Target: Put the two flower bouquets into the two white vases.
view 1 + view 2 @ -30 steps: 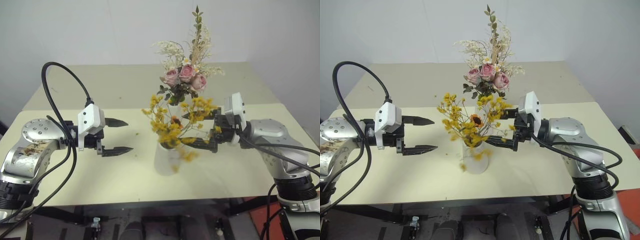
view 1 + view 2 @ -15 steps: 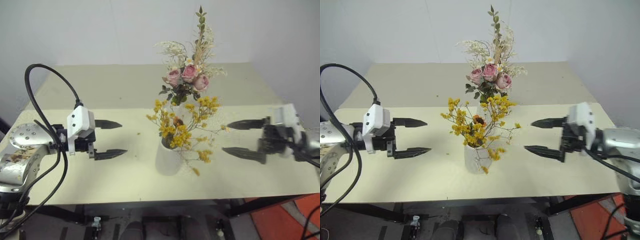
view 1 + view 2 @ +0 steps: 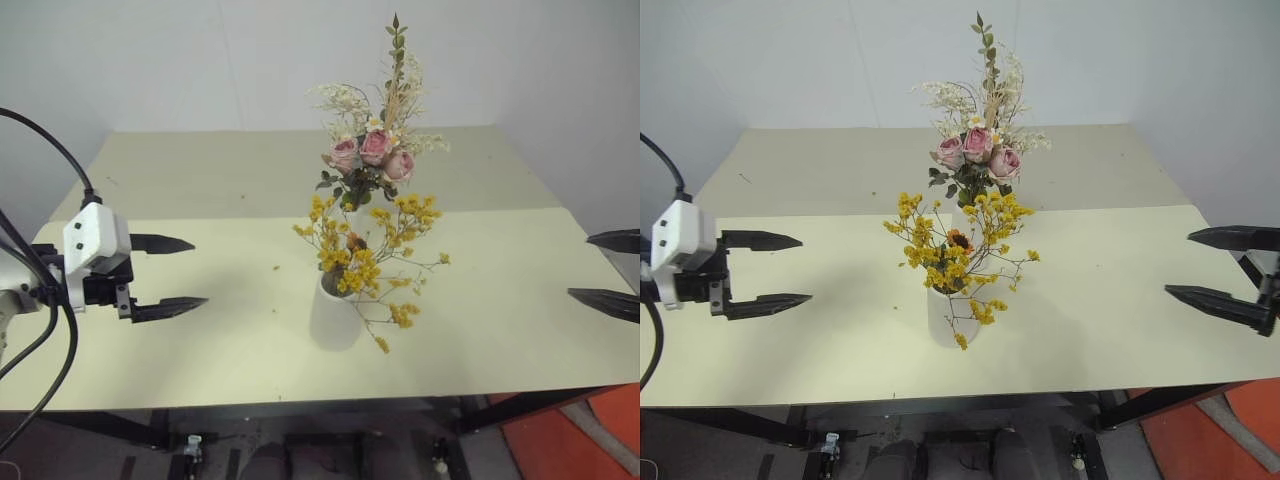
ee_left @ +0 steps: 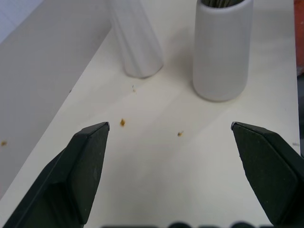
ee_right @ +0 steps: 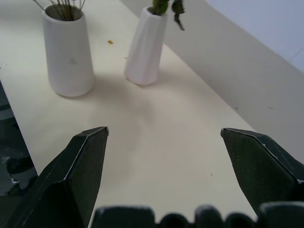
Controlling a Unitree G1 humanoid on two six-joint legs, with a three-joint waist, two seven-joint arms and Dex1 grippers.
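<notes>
Yellow blossoms (image 3: 955, 255) now standing free in the shorter white vase (image 3: 945, 318), no longer flanked by the right gripper (image 3: 1222, 271). A second back, sat right against those stems at the vase mouth; since pulled far out toward the table's right edge, well apart from everything, fingers spread wide with nothing between them. Left gripper (image 3: 163, 272) likewise drawn out toward the left edge, jaws fully parted and empty, well clear of both vases. Reads as a release and retreat: second bouquet delivered, both arms backing off. Judged from how things lie, task looks done or all but done, with nothing left loose on the table (image 3: 820, 175) save a few fallen orange specks (image 4: 122, 122).

Pink roses (image 3: 978, 150), with green leaves and pale wispy sprigs rising tall above, seated upright in the slim white vase (image 5: 145, 46), set just behind the shorter one near the table's middle. Slim vase largely hidden by the yellow spray from the head views, plain in the wrist views: matte, tapered, faintly ribbed, standing just beside its wider neighbour without touching. Yellow bunch looser: thin branching stems fanning out over the rim, a few sprigs drooping down the front of the vase toward the tabletop. Stems visibly inside the mouth in the right wrist view. Both vases upright, neither tipped.
</notes>
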